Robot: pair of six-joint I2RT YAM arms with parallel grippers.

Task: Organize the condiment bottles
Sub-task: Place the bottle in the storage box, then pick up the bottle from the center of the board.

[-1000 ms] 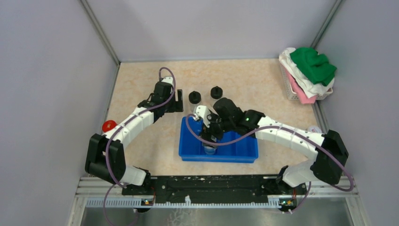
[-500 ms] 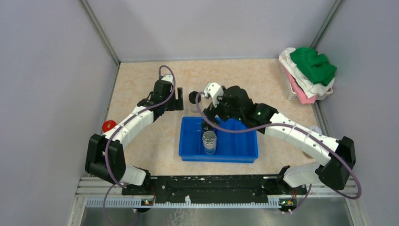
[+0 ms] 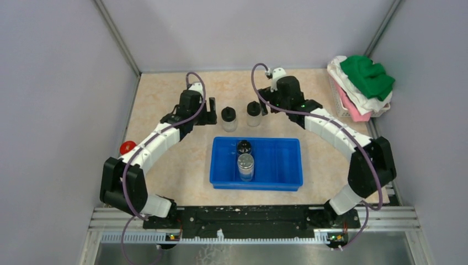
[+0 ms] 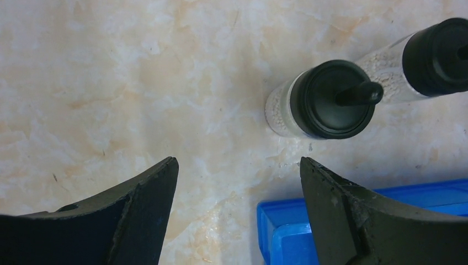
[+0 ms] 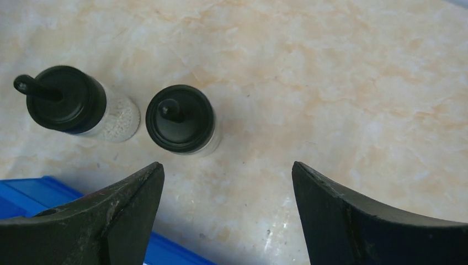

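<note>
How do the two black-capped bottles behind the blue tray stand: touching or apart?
Apart. The top external view shows bare table between the left bottle and the right bottle.

Premises: a robotics laboratory test cell, not a home or commercial kitchen.

Evidence:
- Two white-and-black robot arms, the left arm point(image 3: 160, 138) and the right arm point(image 3: 331, 126), are bolted to a black mounting rail point(image 3: 248, 214). The rail runs along the near edge of a table point(image 3: 165, 94) with a beige marble-pattern top.
- Purple cables point(image 3: 126, 179) run exposed along both arms.
- Plain grey wall panels point(image 3: 55, 83) close in the table on three sides, joined by bare aluminium corner posts point(image 3: 117, 37).
- The household goods in view all sit inside this enclosure: condiment bottles point(image 3: 229, 117), a blue plastic tray point(image 3: 256, 187) and a white basket point(image 3: 338, 105) of folded cloths point(image 3: 367, 74).
</note>
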